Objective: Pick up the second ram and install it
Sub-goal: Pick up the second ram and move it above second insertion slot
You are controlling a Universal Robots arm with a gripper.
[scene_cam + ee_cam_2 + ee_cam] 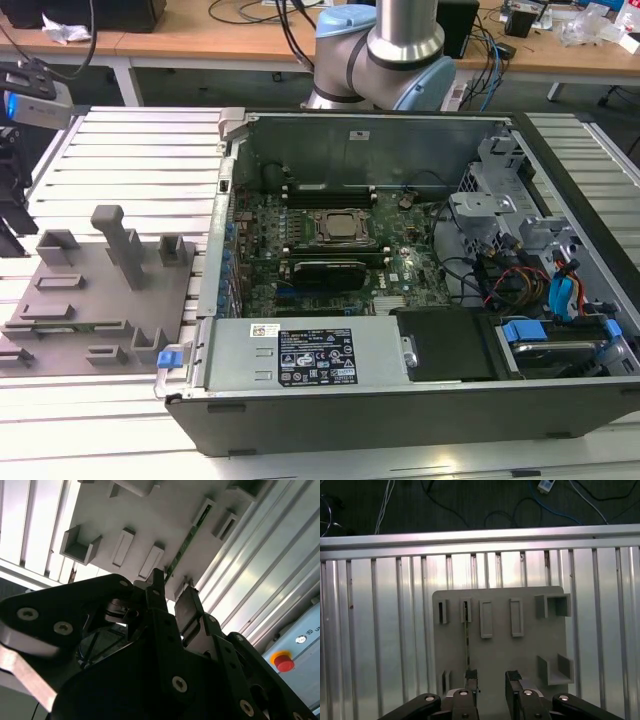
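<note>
The open gripper (492, 677) holds nothing, well above the grey tray (500, 650), where the green ram (466, 640) stands on edge in its slot.

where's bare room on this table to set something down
Bare table slats run between the grey fixture tray and the far desk, at the exterior view's left of the computer case. Another bare strip lies before the case. The tray's holders and the case's cables are crowded.

The gripper (172, 589), fingers parted, hangs near the grey tray (125, 510); the second ram (188, 539) stands edgewise there, at the gripper's eleven o'clock in the first wrist view.
</note>
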